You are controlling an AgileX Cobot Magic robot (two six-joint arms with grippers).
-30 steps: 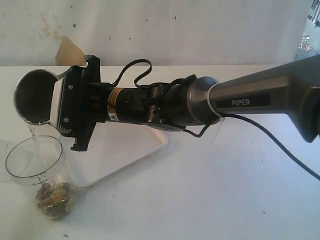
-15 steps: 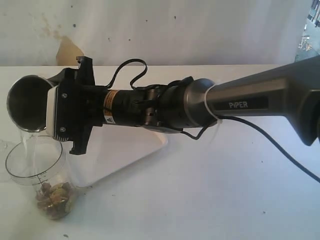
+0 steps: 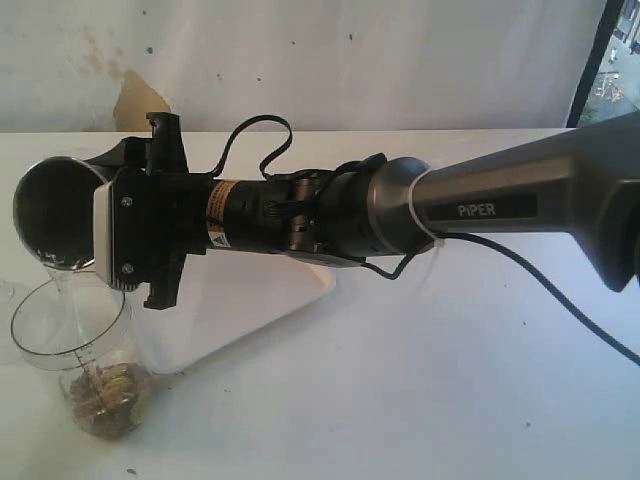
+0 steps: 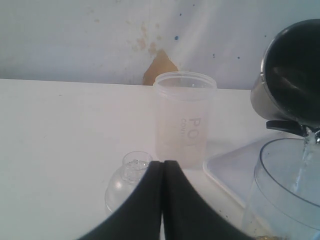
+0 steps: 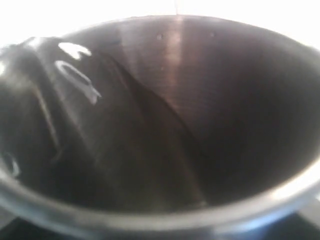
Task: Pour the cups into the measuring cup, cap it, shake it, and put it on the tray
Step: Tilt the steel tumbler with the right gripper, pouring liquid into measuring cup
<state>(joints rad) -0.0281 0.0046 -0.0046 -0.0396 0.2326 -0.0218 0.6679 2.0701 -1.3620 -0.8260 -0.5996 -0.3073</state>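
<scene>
I am pouring: right gripper (image 3: 95, 225) pinching the tilted steel tumbler (image 3: 55, 215), water streaming into the measuring cup (image 3: 75, 345) at the table's left edge, beside the tray (image 3: 280, 300). Left gripper (image 4: 162, 200) pressed together, empty. Capping, shaking and placing are remaining.

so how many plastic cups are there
2: clear graduated measuring cup under the tilted steel tumbler; frosted lettered cup beside the white tray. Others may be hidden.

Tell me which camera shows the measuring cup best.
The exterior view: the measuring cup shows from rim to the brown bits at its bottom. The left wrist view catches only its upper part. The right wrist view shows only the inside of the tumbler.
</scene>
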